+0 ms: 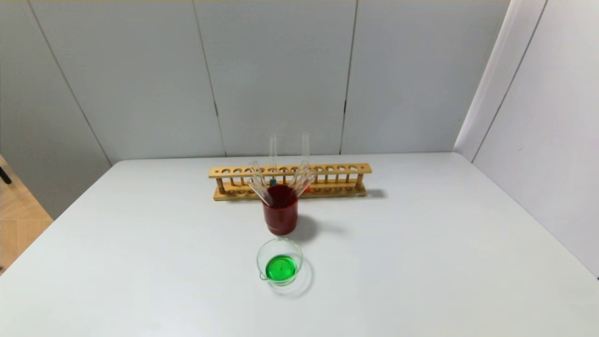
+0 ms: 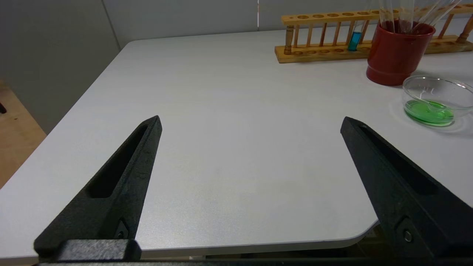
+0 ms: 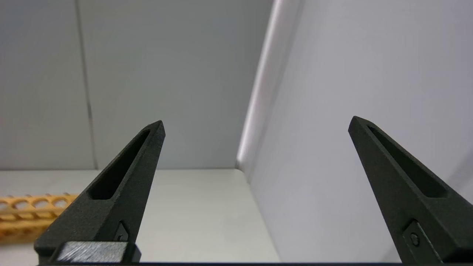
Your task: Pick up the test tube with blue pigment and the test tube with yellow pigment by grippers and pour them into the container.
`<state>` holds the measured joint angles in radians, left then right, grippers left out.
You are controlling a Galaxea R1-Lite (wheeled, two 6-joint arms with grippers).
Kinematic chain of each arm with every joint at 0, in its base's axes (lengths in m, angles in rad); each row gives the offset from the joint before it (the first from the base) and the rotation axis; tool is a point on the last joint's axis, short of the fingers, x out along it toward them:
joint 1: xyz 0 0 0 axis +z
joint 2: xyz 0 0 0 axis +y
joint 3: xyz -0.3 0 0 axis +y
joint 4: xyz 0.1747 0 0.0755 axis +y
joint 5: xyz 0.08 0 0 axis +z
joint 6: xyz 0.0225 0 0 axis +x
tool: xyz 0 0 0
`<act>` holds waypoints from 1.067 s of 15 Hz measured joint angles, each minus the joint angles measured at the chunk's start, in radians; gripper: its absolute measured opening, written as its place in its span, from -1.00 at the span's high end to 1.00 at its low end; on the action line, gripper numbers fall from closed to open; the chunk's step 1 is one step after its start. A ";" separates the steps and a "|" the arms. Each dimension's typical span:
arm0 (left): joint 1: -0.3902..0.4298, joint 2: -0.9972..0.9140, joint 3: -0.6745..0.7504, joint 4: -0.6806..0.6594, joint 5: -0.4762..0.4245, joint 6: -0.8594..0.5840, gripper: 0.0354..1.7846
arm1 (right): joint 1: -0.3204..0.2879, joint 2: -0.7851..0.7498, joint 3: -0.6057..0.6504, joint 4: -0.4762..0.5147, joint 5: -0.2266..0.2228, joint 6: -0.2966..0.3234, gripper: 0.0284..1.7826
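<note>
The container (image 1: 259,256), a low clear glass dish with a small spout, stands at the table's middle front and holds green liquid (image 1: 281,268); it also shows in the left wrist view (image 2: 436,79). Several empty clear tubes (image 1: 256,180) lean in the dark-red cup (image 1: 281,216) behind it. One tube with a short blue column (image 2: 354,40) stands upright in the wooden rack (image 1: 337,169). No tube with yellow liquid shows. My left gripper (image 2: 251,123) is open and empty over the table's front left corner. My right gripper (image 3: 257,123) is open and empty, facing the right wall. Neither shows in the head view.
The rack runs along the back of the white table (image 1: 421,243), and its end shows in the right wrist view (image 3: 22,207). A grey wall panel (image 1: 538,140) stands along the table's right side. The floor (image 1: 18,224) lies beyond the table's left edge.
</note>
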<state>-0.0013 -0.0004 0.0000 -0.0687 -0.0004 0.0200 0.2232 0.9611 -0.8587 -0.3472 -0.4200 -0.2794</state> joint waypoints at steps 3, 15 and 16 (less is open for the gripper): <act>0.000 0.000 0.000 0.000 0.000 0.000 -0.91 | -0.053 -0.228 0.056 0.191 -0.003 -0.010 -0.95; 0.000 0.000 0.000 0.000 0.000 0.000 -0.91 | -0.277 -0.579 0.262 0.334 0.142 0.191 -0.95; 0.000 0.000 0.000 0.000 0.000 0.000 -0.91 | -0.303 -0.607 0.242 0.340 0.206 0.249 -0.95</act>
<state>-0.0013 -0.0004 0.0000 -0.0691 0.0000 0.0200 -0.0802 0.3540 -0.6166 -0.0077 -0.2140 -0.0302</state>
